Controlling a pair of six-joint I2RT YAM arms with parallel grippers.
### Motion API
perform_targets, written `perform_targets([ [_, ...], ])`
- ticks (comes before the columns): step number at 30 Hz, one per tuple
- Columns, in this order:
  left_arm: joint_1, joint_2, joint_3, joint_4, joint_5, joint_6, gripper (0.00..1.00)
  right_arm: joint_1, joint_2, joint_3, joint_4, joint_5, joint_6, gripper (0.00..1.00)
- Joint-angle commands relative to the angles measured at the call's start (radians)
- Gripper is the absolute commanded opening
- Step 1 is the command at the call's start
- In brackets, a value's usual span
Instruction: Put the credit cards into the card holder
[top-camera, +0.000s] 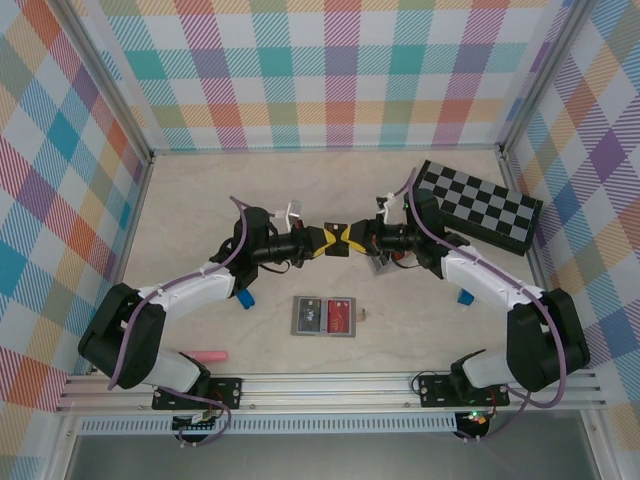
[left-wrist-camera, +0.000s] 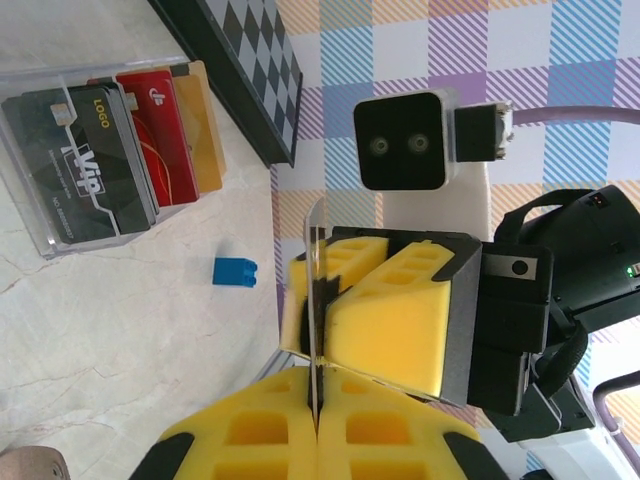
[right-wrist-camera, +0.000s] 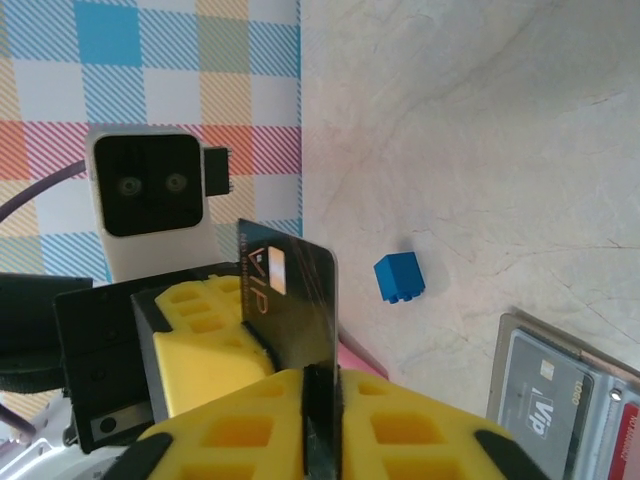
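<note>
A: Checked the left gripper (left-wrist-camera: 318, 405)?
B: Checked. Clamped onto the black card (right-wrist-camera: 290, 300), one edge nipped between the yellow pads.
A: And at the right gripper (right-wrist-camera: 322, 400)?
B: Closing on that card from the opposite side, pads not yet tight on both faces. Held off the table, between the two.
A: Located the card holder (top-camera: 297, 316)?
B: Lying open and flat near the front edge, between the arm bases, well apart from both grippers. Noted a dark card (top-camera: 316, 316) and a red card (top-camera: 341, 316) inside.
A: Elsewhere?
B: Spotted three more cards (left-wrist-camera: 155, 130) standing in a clear tray (left-wrist-camera: 35, 235); small blue block (left-wrist-camera: 234, 271) near it.
</note>
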Motion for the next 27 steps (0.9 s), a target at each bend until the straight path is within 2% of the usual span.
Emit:
perform_targets([
  [1, 0.004, -0.015, -0.01, 0.037, 0.019, -0.004, 0.19, -0.004, -0.016, -0.001, 0.008, -0.015, -0.028, 0.09],
  [2, 0.004, -0.026, -0.012, -0.003, 0.007, 0.015, 0.27, -0.003, -0.029, 0.005, -0.033, 0.001, -0.053, 0.08],
  [4, 0.004, -0.06, -0.013, -0.16, -0.034, 0.085, 0.54, 0.0, -0.067, 0.023, -0.177, 0.068, -0.145, 0.06],
  [7, 0.003, -0.107, -0.004, -0.463, -0.14, 0.208, 0.71, 0.029, -0.143, 0.026, -0.423, 0.287, -0.282, 0.07],
  [10, -0.004, -0.118, 0.006, -0.758, -0.296, 0.319, 0.73, 0.141, -0.221, -0.026, -0.499, 0.558, -0.375, 0.06],
  [11, -0.005, -0.119, -0.001, -0.798, -0.327, 0.336, 0.74, 0.197, -0.242, -0.047, -0.505, 0.649, -0.392, 0.06],
  [13, -0.011, -0.115, -0.022, -0.859, -0.346, 0.347, 0.75, 0.272, -0.252, -0.082, -0.504, 0.732, -0.39, 0.06],
  [18, -0.038, -0.137, -0.074, -0.873, -0.379, 0.335, 0.77, 0.376, -0.187, -0.137, -0.487, 0.762, -0.261, 0.06],
  [21, -0.046, -0.145, -0.096, -0.87, -0.387, 0.331, 0.77, 0.423, -0.152, -0.178, -0.41, 0.765, -0.22, 0.05],
  [27, -0.069, -0.125, -0.101, -0.85, -0.368, 0.335, 0.77, 0.429, -0.158, -0.223, -0.377, 0.8, -0.182, 0.05],
])
